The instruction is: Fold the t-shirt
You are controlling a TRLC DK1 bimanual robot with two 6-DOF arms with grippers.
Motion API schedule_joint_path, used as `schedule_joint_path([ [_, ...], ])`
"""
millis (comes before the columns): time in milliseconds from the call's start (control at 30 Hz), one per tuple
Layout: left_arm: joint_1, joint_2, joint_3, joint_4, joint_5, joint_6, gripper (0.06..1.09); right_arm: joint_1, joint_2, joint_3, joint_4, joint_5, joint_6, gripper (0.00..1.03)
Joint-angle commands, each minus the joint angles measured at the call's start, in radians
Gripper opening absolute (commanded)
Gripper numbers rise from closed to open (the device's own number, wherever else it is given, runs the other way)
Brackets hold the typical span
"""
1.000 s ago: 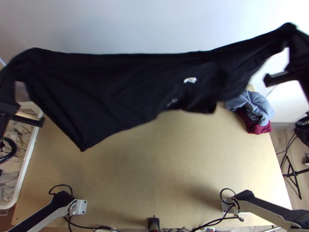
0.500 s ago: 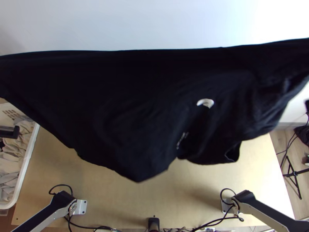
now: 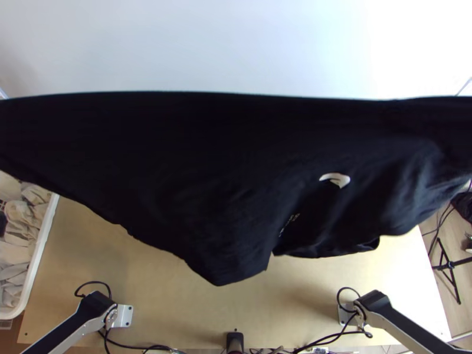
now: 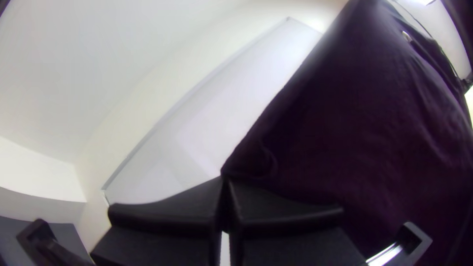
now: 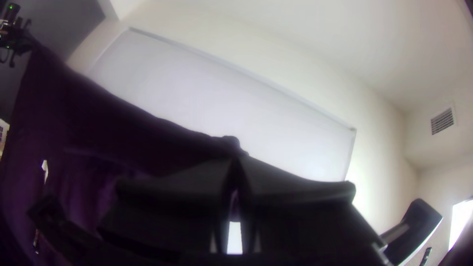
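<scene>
So the black t-shirt [image 3: 177, 177] is up in the air over the light wooden table [image 3: 236, 307], stretched wide between both arms and hanging down in front of the top view. Its upper edge runs nearly straight across, and the lower edge is uneven, drooping to a blunt point near the middle. There's a white mark [image 3: 335, 179] on the cloth with some small pale print [image 3: 289, 224] below it. Left gripper [image 4: 224, 178] is clenched — fingertips together, with a gathered point of the shirt pinched in them. Right gripper [image 5: 238, 160] is clamped on the shirt too, with the upper edge bunched up right at the tips. Can't tell which part of the shirt either one has, sleeve or hem or whatever. Over on the left arm's side there's a white bin [image 3: 40, 253] full of pale cloths [image 3: 15, 253] — and a black tripod [image 3: 451, 265] stands on the floor past the table's other side.
</scene>
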Motion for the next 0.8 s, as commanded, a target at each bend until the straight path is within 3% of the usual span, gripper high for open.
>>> schedule_joint_path([
  [0, 0.001, -0.009, 0.044, -0.060, -0.003, -0.030, 0.09, -0.008, -0.059, 0.004, -0.079, -0.006, 0.019, 0.03],
  [167, 0.006, 0.006, 0.045, -0.061, -0.005, -0.158, 0.09, -0.074, -0.069, 0.005, -0.134, -0.038, 0.082, 0.03],
  [333, 0.021, -0.005, 0.042, -0.078, -0.006, -0.239, 0.09, -0.245, -0.107, 0.008, -0.202, -0.178, 0.153, 0.03],
  [433, 0.027, -0.021, 0.041, -0.092, -0.008, -0.243, 0.09, -0.360, -0.138, -0.004, -0.214, -0.273, 0.174, 0.03],
  [767, 0.030, -0.077, 0.044, -0.156, 0.028, -0.253, 0.09, -0.493, -0.211, -0.042, -0.237, -0.385, 0.211, 0.03],
])
